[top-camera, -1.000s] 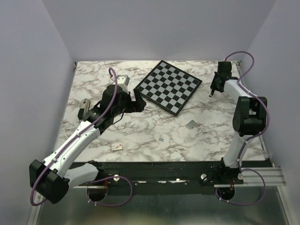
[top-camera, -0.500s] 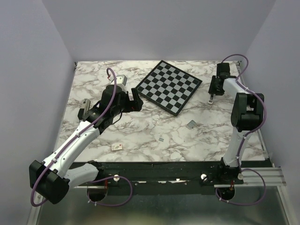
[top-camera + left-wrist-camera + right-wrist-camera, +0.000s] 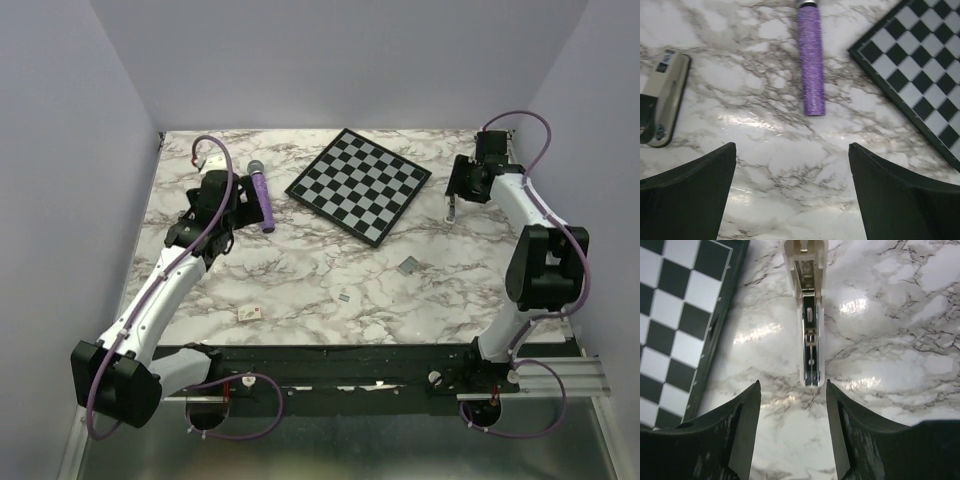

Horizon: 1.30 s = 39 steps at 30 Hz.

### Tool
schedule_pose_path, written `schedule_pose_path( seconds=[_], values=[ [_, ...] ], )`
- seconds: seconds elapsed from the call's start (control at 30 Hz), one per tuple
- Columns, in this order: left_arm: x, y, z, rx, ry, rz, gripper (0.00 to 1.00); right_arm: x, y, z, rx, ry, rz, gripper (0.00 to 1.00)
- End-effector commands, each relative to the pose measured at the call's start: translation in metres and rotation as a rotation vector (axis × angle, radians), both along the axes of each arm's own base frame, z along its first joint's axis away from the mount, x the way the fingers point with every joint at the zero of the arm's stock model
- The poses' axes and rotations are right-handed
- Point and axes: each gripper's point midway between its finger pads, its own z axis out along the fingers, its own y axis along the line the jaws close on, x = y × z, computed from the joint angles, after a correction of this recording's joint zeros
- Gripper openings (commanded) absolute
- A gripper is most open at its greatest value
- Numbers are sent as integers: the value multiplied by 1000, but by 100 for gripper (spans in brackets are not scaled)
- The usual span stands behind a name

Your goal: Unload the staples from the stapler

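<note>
Two hands stand apart over the marble worktop (image 3: 300, 270), and neither holds anything. The right hand (image 3: 793, 385) is at the far right of the worktop with its fingers (image 3: 745, 430) partly spread. The stapler (image 3: 809, 315) lies flat on the marble in line with the gap between them. Its shiny metal channel faces up, and its near end comes about level with the fingertips, clear of both. From the top view the stapler (image 3: 451, 203) is a thin dark strip near the right corner of the chessboard (image 3: 360, 185), with bare marble between them. The left hand (image 3: 792, 147) hangs at the far left with its fingers spread wide. Ahead of it a purple cylinder (image 3: 811, 60) lies on the worktop, just beside the chessboard's left corner. A pale silver-tan bar (image 3: 665, 95) lies off to the left, well apart from the cylinder. Three small scraps (image 3: 408, 265) lie scattered nearer the arm bases.
</note>
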Motion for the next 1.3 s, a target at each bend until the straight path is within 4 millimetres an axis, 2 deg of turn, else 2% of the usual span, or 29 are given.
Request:
schedule_pose_path(
  seconds=[0.0, 0.03, 0.07, 0.1, 0.13, 0.2, 0.23, 0.27, 0.3, 0.33, 0.37, 0.4, 0.5, 0.53, 0.6, 0.63, 0.67, 0.77, 1.07, 1.27],
  values=[
    [8, 68, -17, 129, 72, 196, 99, -30, 23, 45, 102, -77, 75, 62],
    [10, 91, -21, 136, 85, 269, 99, -35, 30, 51, 135, -96, 76, 62],
    [12, 105, -29, 143, 111, 318, 99, -46, 47, 46, 192, -88, 124, 62],
    [14, 113, -32, 136, 124, 333, 99, -48, 55, 66, 211, -153, 153, 63],
    [18, 134, -32, 124, 127, 379, 98, -51, 62, 69, 230, -166, 168, 63],
    [25, 149, -43, 122, 181, 394, 98, -58, 73, 80, 267, -198, 199, 64],
    [31, 158, -37, 127, 180, 404, 98, -61, 77, 94, 285, -236, 208, 64],
    [33, 170, -51, 141, 241, 422, 97, -63, 83, 101, 311, -255, 230, 64],
    [35, 178, -53, 141, 262, 432, 94, -64, 84, 105, 321, -274, 231, 64],
    [40, 184, -51, 150, 270, 422, 90, -69, 95, 117, 341, -307, 254, 64],
    [42, 189, -62, 150, 313, 419, 88, -71, 104, 121, 362, -324, 283, 64],
    [42, 199, -66, 141, 331, 428, 86, -70, 107, 128, 373, -355, 292, 64],
    [50, 206, -75, 116, 349, 367, 86, -72, 116, 135, 412, -373, 321, 65],
    [55, 199, -76, 95, 345, 315, 87, -72, 117, 137, 415, -375, 326, 65],
    [55, 198, -87, 107, 404, 273, 87, -74, 118, 139, 417, -380, 332, 65],
    [58, 201, -85, 117, 412, 275, 87, -75, 118, 141, 416, -386, 334, 65],
    [52, 206, -97, 145, 472, 282, 87, -76, 119, 144, 420, -392, 338, 65],
    [49, 218, -103, 197, 512, 312, 87, -77, 121, 151, 428, -408, 350, 65],
    [37, 220, -136, 187, 634, 314, 81, -78, 121, 154, 424, -423, 357, 65],
    [29, 218, -157, 151, 697, 328, 72, -81, 123, 154, 436, -422, 365, 65]
  ],
)
